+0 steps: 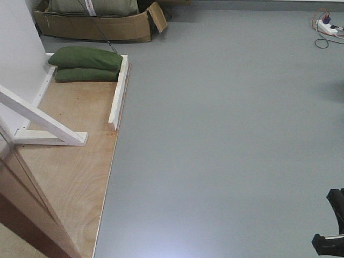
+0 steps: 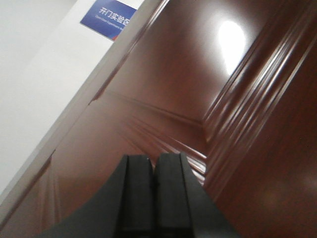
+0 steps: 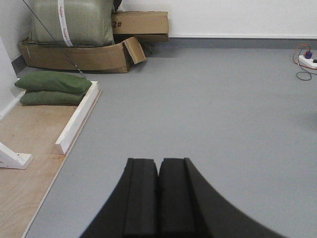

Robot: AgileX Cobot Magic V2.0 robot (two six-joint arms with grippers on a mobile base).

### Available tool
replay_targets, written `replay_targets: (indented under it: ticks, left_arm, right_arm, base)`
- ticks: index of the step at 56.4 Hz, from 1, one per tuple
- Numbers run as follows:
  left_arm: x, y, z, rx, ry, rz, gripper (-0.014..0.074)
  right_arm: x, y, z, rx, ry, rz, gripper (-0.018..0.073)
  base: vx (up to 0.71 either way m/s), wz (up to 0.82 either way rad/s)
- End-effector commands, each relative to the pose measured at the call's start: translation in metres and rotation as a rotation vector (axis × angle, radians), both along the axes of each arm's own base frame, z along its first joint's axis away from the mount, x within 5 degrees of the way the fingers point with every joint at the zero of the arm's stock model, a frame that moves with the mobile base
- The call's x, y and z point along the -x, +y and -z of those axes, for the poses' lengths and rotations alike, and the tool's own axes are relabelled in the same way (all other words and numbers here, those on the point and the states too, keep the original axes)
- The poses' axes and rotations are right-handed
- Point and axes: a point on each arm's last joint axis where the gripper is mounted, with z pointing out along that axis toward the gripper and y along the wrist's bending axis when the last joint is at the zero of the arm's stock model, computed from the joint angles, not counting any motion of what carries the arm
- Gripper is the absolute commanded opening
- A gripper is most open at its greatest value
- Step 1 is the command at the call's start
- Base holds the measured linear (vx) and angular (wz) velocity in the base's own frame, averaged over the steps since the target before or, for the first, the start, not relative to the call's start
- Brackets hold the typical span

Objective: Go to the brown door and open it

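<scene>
While the left claw (image 2: 154, 171) sits pressed closed on nothing, the brown door (image 2: 173, 74) rises close ahead of it, its glossy panels filling the view. The right claw (image 3: 158, 173) is also closed and empty over grey floor (image 3: 223, 109), with green sandbags (image 3: 53, 82) ahead to its left.

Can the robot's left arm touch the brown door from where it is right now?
Probably yes. The left wrist view is filled by the brown door, which stands right ahead of the shut left end effector with nothing between them. Just how close it is, the pictures do not show.
</scene>
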Motion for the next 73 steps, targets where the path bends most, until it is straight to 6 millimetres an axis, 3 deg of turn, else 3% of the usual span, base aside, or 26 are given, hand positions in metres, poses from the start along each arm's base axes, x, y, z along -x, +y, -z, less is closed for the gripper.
replay_targets:
  ticks: [1,24,73]
  left_arm:
    - [0.004,-0.013,-0.011,0.018,-0.058,0.085,0.0067]
    - [-0.007,-0.04,-0.011,0.115,-0.101,0.329,0.0067]
    - [-0.012,-0.088,-0.007,-0.109,0.008,0.687,0.0067]
  right_arm:
    - [-0.002,0.0,-0.006,0.005,-0.08,0.002,0.0]
    - [-0.002,0.0,-0.006,0.005,-0.08,0.002,0.0]
    - [-0.002,0.0,-0.006,0.005,-0.08,0.002,0.0]
  base:
    - [0.0,0.0]
    - [0.0,0.0]
    - [0.0,0.0]
